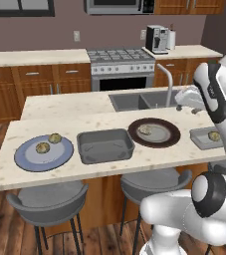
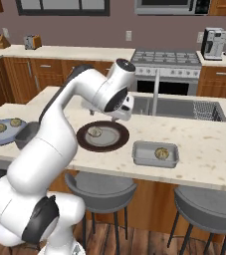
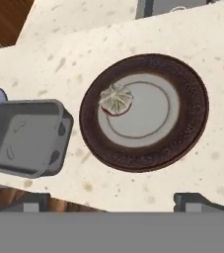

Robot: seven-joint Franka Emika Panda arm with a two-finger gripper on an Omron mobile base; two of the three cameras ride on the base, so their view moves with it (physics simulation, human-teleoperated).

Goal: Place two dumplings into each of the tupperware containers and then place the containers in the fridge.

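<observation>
We hover over the dark brown plate (image 3: 144, 112) on the counter (image 1: 109, 124), and our fingers (image 3: 112, 202) stand spread wide with nothing between them. In the hand view one dumpling (image 3: 116, 98) sits on the plate's pale centre, toward its ten o'clock edge; from the fingertips at the bottom of that view it lies at about twelve o'clock, straight ahead and well apart. It is a rounded lump with no clear long axis, so we judge that any closing direction will serve.

The near tupperware container (image 3: 22, 136) lies empty at the plate's nine o'clock in the hand view. The other container (image 2: 156, 154) already holds one dumpling (image 2: 160, 153). Two more dumplings (image 1: 49, 143) rest on the blue-grey plate (image 1: 43, 153).

We judge the next move is a descent onto the plate's dumpling.
</observation>
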